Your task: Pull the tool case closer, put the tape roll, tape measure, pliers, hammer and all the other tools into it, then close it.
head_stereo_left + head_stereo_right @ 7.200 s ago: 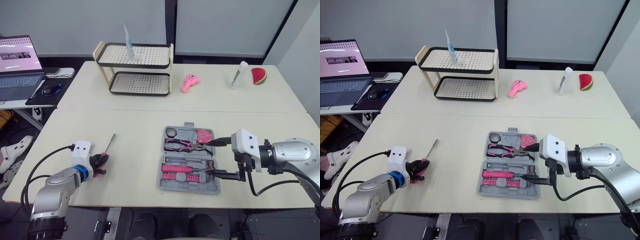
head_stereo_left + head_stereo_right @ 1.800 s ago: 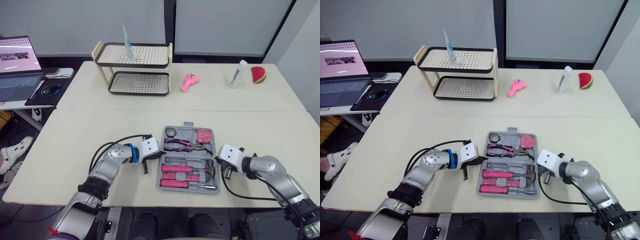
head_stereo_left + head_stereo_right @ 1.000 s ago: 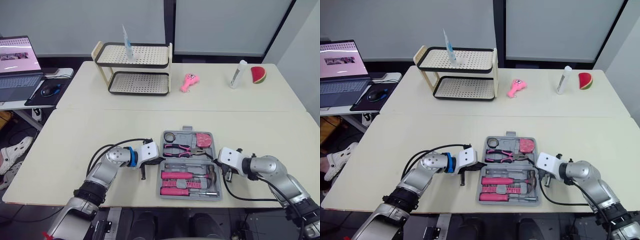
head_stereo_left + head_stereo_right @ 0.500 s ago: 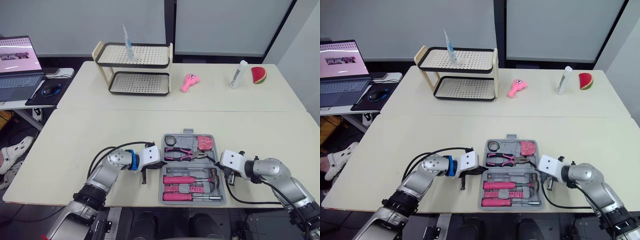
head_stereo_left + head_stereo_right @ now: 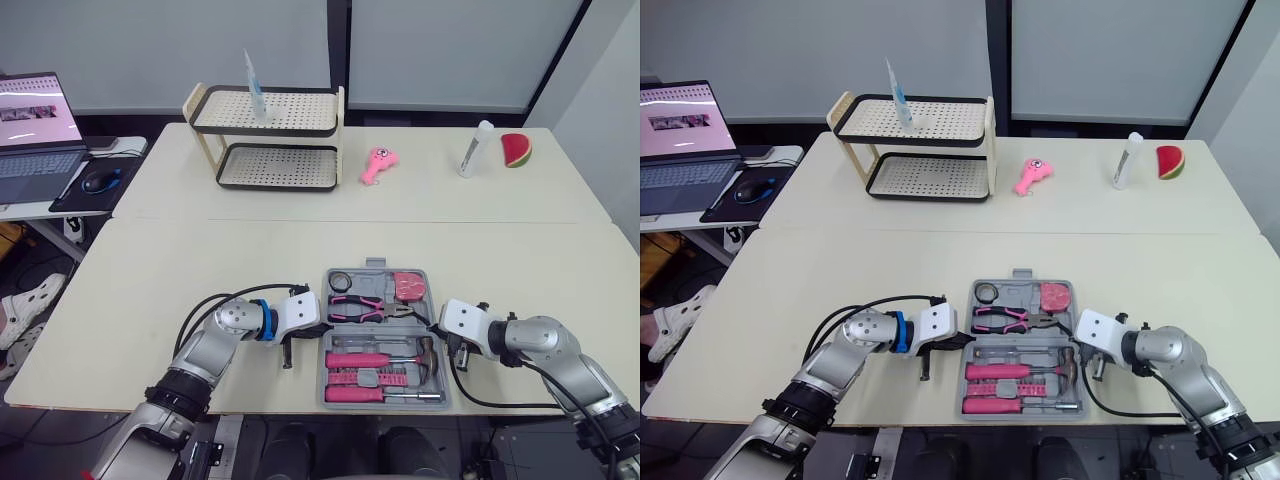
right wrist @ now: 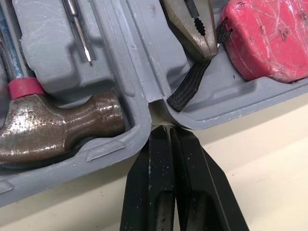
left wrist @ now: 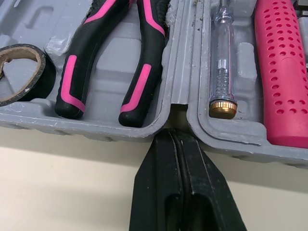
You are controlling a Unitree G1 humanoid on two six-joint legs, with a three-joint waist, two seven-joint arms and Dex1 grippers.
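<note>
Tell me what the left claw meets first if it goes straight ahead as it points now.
The tool case: the shut left claw points into the hinge notch between its halves, seemingly touching the rim.

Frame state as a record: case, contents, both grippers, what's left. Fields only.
case: tool case, open flat, near the table's front edge
in case: tape roll, pliers, tape measure, hammer
left gripper: shut, tips at the hinge notch on the case's left side
right gripper: shut, tips at the hinge notch on its right side
remaining: case not yet closed
</note>
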